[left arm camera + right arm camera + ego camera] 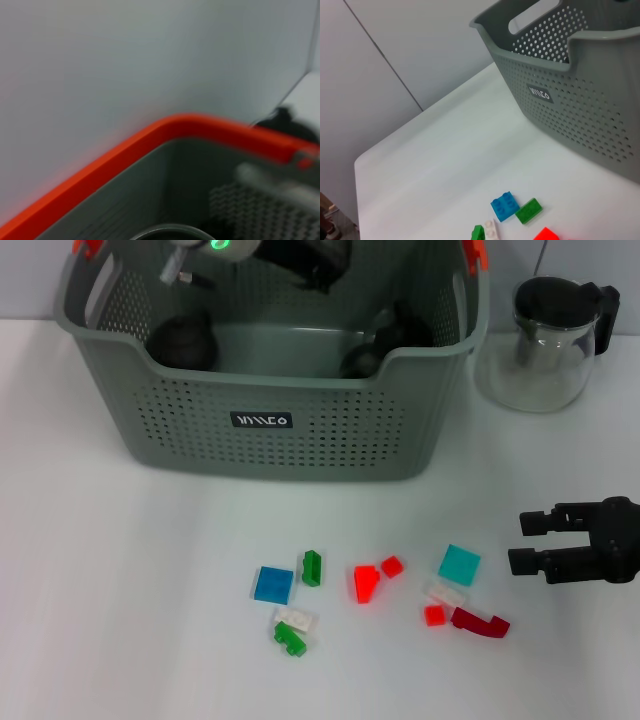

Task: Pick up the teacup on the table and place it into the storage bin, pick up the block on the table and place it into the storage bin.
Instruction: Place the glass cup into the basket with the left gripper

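White tabletop (100,590) carries the grey-green perforated plastic storage bin (270,430) at the back; dark round teacups (183,342) lie inside it. Clear glass pitcher with a black lid (553,340) stands just beside the bin's right end. Small plastic blocks lie scattered in front of the bin, among them a blue square block (273,584). Right gripper (525,542) hovers near the blocks, fingers spread, empty. Left arm reaches over the bin's rear; its claw's condition cannot be told
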### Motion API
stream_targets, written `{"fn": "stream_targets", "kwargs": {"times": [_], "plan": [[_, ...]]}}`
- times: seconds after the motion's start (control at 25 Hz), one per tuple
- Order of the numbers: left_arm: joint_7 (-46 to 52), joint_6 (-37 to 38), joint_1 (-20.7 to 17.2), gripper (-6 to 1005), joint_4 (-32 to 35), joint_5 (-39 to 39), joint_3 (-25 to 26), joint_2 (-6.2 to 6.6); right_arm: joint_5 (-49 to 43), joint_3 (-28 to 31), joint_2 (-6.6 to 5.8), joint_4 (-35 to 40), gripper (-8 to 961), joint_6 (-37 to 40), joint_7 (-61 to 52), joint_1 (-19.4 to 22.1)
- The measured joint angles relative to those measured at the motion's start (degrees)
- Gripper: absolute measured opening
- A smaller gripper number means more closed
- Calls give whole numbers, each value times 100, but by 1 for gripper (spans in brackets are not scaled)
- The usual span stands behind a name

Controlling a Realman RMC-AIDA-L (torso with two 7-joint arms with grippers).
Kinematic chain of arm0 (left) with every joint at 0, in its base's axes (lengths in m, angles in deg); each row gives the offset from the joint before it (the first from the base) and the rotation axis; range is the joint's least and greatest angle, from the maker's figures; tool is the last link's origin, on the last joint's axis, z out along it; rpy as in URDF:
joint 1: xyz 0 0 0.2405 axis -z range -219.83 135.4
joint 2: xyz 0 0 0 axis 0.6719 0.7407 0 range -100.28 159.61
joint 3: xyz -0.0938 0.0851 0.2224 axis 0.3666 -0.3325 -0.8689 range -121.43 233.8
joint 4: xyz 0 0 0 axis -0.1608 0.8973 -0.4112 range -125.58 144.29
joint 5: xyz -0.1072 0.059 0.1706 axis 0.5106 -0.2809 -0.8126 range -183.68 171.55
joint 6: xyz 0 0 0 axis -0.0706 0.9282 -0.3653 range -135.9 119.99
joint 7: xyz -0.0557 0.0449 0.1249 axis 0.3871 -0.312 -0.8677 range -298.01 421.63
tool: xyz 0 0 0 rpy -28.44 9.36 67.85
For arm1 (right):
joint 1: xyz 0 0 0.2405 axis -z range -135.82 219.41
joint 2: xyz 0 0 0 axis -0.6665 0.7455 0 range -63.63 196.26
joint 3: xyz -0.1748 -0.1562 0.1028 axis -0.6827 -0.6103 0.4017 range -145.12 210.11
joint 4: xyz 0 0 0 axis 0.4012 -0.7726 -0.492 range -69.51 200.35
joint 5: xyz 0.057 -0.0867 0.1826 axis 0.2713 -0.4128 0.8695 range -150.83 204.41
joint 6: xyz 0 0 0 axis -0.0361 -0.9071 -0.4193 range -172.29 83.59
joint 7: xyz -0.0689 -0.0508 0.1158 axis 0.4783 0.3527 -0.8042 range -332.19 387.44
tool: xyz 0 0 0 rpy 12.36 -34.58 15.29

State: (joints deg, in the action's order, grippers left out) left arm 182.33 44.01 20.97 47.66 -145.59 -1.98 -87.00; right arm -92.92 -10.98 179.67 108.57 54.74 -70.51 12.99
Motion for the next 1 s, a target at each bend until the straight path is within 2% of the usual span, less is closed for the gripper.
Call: {"fn": "stream_targets", "kwargs": {"times": [0.04,0.12,0.48,1.0], "plan": [[0,0,0,45,0,0,0,0,0,0,0,0,813,0,0,0],[265,-549,96,45,-248,-615,-134,-140,0,-4,1,0,814,-3,-1,-1],[371,-1294,82,44,-447,-1459,-324,-529,0,-5,-3,0,813,-22,-4,16],[384,-1436,39,59,-512,-1934,-312,-685,-9,16,-12,0,813,-29,35,-14]]}}
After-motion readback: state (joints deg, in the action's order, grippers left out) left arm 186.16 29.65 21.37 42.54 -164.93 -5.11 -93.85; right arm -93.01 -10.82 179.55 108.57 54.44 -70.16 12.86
